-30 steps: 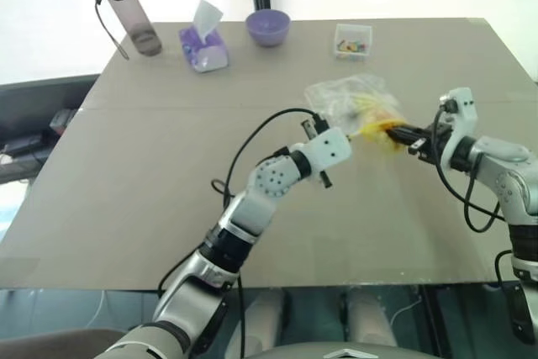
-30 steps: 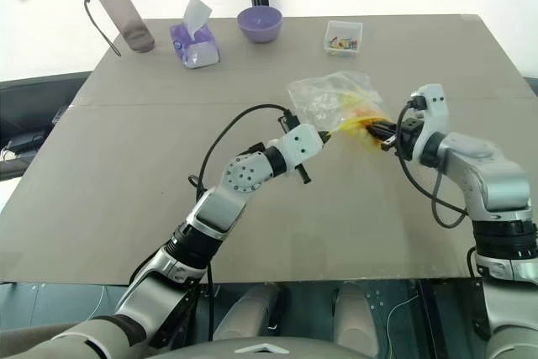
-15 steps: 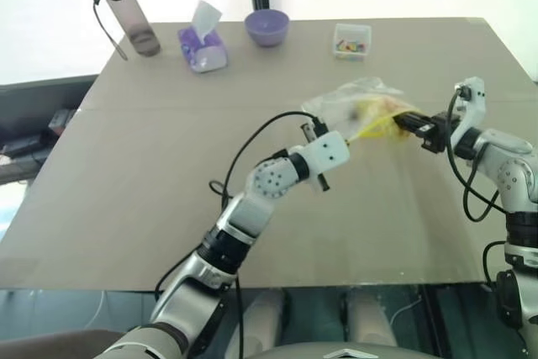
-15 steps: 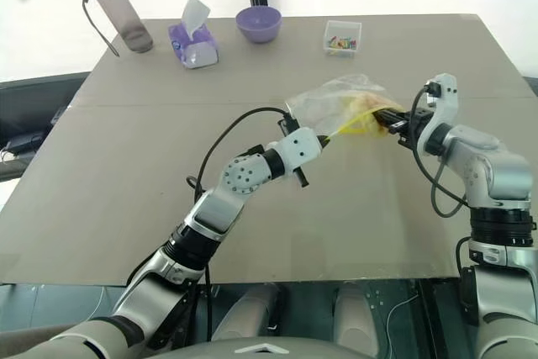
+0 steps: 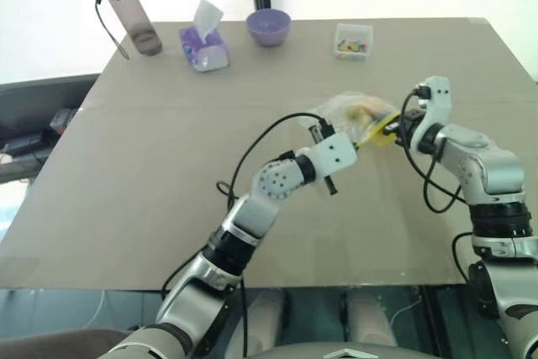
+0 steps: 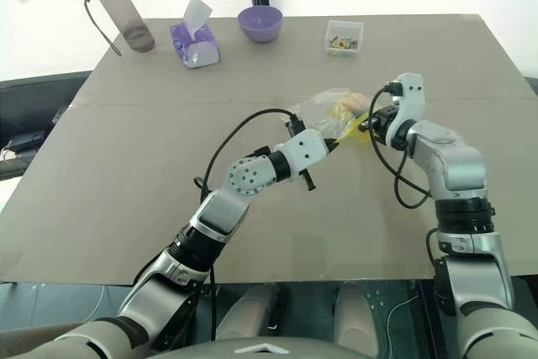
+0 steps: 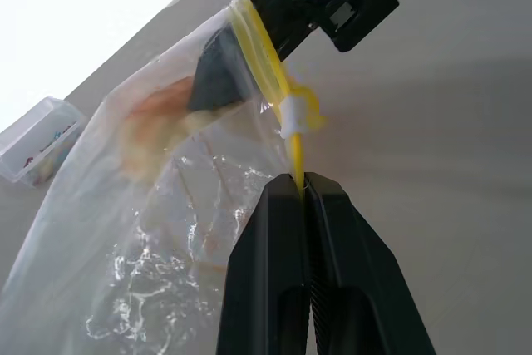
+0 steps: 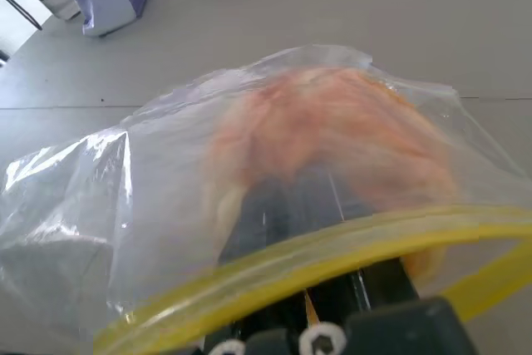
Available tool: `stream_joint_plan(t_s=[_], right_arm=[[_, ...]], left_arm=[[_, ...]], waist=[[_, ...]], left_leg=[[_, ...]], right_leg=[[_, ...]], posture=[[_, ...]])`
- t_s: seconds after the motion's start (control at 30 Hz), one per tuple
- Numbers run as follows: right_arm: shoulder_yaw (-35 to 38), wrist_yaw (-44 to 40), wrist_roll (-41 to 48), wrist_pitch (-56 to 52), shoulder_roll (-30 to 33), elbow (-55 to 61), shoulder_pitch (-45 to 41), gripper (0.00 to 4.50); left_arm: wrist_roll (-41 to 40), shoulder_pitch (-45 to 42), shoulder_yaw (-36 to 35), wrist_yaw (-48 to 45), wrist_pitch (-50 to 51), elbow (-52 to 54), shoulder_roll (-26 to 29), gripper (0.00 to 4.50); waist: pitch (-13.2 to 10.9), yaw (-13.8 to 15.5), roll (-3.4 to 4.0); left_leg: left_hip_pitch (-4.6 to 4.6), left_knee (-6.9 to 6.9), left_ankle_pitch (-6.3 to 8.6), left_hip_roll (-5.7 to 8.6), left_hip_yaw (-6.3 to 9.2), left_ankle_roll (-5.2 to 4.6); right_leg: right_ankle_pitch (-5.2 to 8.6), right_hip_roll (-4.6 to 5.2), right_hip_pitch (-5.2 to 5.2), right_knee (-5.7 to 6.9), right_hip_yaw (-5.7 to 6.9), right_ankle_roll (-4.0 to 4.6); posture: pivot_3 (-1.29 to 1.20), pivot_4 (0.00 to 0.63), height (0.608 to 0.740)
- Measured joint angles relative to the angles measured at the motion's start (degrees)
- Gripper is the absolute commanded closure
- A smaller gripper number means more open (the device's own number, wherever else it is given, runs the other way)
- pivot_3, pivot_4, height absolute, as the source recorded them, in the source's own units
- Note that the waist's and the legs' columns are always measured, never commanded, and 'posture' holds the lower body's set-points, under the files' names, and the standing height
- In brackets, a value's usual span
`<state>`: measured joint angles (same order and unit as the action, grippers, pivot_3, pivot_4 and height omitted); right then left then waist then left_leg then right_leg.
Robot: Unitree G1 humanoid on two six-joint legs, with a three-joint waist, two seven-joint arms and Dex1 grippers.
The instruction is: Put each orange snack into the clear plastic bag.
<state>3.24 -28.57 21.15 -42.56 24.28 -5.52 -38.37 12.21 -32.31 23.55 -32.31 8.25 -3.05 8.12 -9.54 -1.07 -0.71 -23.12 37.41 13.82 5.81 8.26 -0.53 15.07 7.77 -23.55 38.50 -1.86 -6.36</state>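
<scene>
The clear plastic bag (image 5: 340, 112) hangs crumpled just above the table's middle, held between my two grippers. My left gripper (image 7: 301, 182) is shut on the bag's yellow strip (image 7: 287, 118) at one end of the mouth. From the right, my right gripper (image 6: 366, 124) reaches in through the mouth, its black fingers (image 8: 291, 205) inside the plastic. An orange snack (image 8: 332, 122) sits inside the bag, over those fingers, which are shut on it. The snack (image 5: 366, 113) shows through the film as an orange blur.
Along the table's far edge stand a dark water bottle (image 5: 126, 10), a purple tissue pack (image 5: 204, 48), a purple bowl (image 5: 268, 26) and a small clear box of coloured bits (image 5: 352, 40). Bare tabletop (image 5: 151, 174) spreads to the left and in front of the arms.
My right gripper has moved left toward the left gripper, deeper into the bag's mouth with the snack, and the bag has bunched up. The left gripper has kept still.
</scene>
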Motion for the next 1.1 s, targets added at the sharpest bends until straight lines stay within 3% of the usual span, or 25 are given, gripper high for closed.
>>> stream_joint_plan(t_s=[0.07, 0.1, 0.13, 0.3, 0.5, 0.7, 0.87, 1.1], right_arm=[[0.01, 0.04, 0.76, -0.03, -1.23, 0.03, -0.61, 4.34], [0.01, -0.10, 1.04, -0.07, -1.38, 0.08, -0.70, 4.05], [0.02, -0.46, 1.45, -0.33, -1.43, 0.30, -0.70, 4.05], [-0.29, -2.47, 1.65, -1.02, -0.14, 2.74, 0.80, 1.81], [-0.32, -7.91, 2.00, -1.72, 6.63, 6.58, 6.13, 1.81], [-1.12, -14.02, -1.81, 4.16, 15.58, 6.25, 11.88, 1.81], [-6.13, -13.72, -10.75, 13.80, 17.37, 0.21, 11.87, 1.81], [-12.23, -11.20, -21.41, 29.48, 13.62, -11.45, 6.42, 1.81]], left_arm=[[-0.01, 0.00, 0.01, 0.00, -0.04, 0.00, -0.24, 4.50], [-0.01, 0.00, 0.00, 0.00, -0.05, 0.00, -0.24, 4.50], [-0.02, 0.00, -0.01, 0.00, -0.06, 0.00, -0.21, 4.50], [-0.22, 0.07, -0.58, 0.11, 0.02, 0.00, -0.16, 4.50], [-1.64, 1.14, -2.73, 1.12, 1.90, 0.00, -0.49, 4.50], [-3.28, 3.61, -4.88, 1.55, 4.16, 0.67, 0.43, 4.50], [-3.50, 4.13, -5.73, 1.56, 5.34, 3.06, 1.84, 4.50], [-3.49, 4.92, -5.91, 1.55, 6.40, 4.09, 2.36, 4.50]], waist=[[0.00, 0.03, 0.00], [0.00, 0.07, 0.00], [0.00, 0.09, 0.00], [0.00, 0.17, 0.00], [0.00, 0.21, 0.00], [0.00, -0.03, 0.00], [0.00, 0.08, 0.00], [0.01, -0.53, -0.01]], left_leg=[[0.00, 0.00, 0.00, 0.00, 0.01, 0.00], [0.00, 0.00, 0.00, 0.00, 0.01, 0.00], [0.00, 0.00, 0.00, 0.00, 0.01, 0.00], [-0.01, 0.00, 0.00, 0.01, 0.02, 0.00], [0.00, 0.00, 0.00, 0.01, 0.01, 0.00], [0.03, 0.01, 0.00, 0.01, -0.03, -0.01], [0.09, 0.02, 0.00, 0.00, -0.05, 0.00], [0.15, 0.03, 0.00, -0.02, -0.10, 0.01]], right_leg=[[0.00, 0.00, 0.00, 0.00, 0.00, 0.00], [0.00, 0.00, 0.00, 0.00, 0.00, 0.00], [0.00, 0.00, 0.00, 0.00, 0.00, 0.00], [0.00, 0.00, 0.00, -0.01, 0.01, 0.00], [0.00, 0.00, 0.01, 0.00, 0.01, 0.00], [0.00, -0.01, 0.02, 0.02, 0.01, 0.00], [0.00, -0.02, 0.06, 0.04, 0.01, 0.00], [0.00, -0.02, 0.08, 0.06, -0.06, -0.01]], posture=[[0.00, 0.150, 0.740], [0.00, 0.150, 0.740], [0.00, 0.150, 0.740], [0.00, 0.150, 0.740], [0.00, 0.150, 0.740], [0.00, 0.150, 0.740], [0.00, 0.150, 0.740], [0.00, 0.150, 0.740]])
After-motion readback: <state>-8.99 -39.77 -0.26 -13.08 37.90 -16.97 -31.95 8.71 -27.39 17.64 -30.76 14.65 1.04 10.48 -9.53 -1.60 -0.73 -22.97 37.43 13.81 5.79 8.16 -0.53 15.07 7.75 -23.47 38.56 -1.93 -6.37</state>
